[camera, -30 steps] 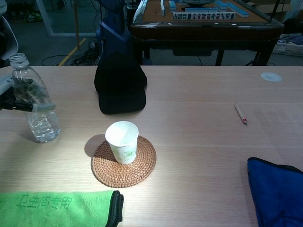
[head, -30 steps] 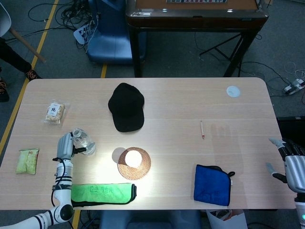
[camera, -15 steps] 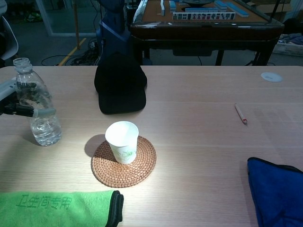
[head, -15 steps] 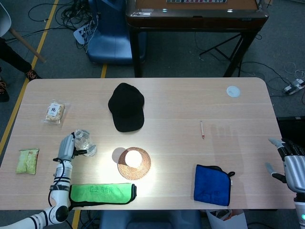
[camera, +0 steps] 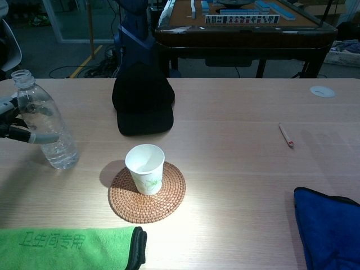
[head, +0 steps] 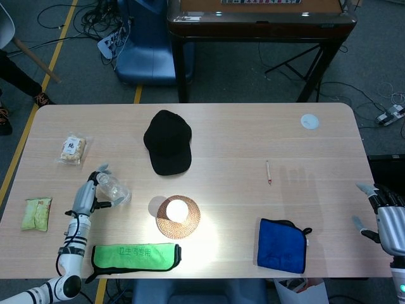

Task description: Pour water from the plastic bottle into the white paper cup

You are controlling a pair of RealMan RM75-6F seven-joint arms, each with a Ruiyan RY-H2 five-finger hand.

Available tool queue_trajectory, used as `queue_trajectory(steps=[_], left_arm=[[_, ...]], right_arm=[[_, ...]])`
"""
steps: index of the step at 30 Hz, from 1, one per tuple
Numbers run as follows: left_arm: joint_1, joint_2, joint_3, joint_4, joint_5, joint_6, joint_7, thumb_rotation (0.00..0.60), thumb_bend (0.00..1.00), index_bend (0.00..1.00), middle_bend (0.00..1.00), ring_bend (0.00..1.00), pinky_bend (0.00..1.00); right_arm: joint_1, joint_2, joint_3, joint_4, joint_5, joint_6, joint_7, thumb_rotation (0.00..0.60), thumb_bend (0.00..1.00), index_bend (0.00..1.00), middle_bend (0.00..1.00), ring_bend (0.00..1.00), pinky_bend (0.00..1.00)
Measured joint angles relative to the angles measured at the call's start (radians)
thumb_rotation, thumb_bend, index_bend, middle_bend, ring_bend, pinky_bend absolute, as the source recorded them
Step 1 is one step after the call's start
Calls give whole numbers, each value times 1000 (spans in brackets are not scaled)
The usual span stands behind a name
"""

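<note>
My left hand [head: 87,197] is open around the uncapped plastic bottle [camera: 44,128], left of the white paper cup [camera: 145,169]; thin, squashy, slick walls, so I'd grip mid-body lightly.

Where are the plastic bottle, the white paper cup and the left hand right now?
plastic bottle [camera: 48,132], chest view, on its clear body below the shoulder.
white paper cup [camera: 145,175], chest view, on its outer side wall.
left hand [head: 85,198], head view, on the back of the hand open around the bottle.

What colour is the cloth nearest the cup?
Bright green cloth with a black edge, clearest in the chest view.
</note>
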Motion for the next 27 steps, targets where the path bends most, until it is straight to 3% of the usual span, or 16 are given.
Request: queue_trajectory(steps=[11,19,23,27], left_arm=[[54,193,54,-201,27,41,115,600,43,27,99,15,158],[111,332,113,-244,79,120,224,600,31,54,96,20,159],[131,357,136,-240,130,164,249,600,32,175,107,96,295],[164,362,174,-213,215,256,305,600,32,263,141,132,308]], right_arm=[[0,-5,-2,-2,-3,0,-18,600,265,218,282,158,260],[-1,-11,1,-4,6,2,-37,600,265,218,282,158,260],[1,-16,1,-4,10,-1,-52,600,265,218,282,158,260],[0,-21,1,-7,11,1,-74,600,264,218,282,158,260]])
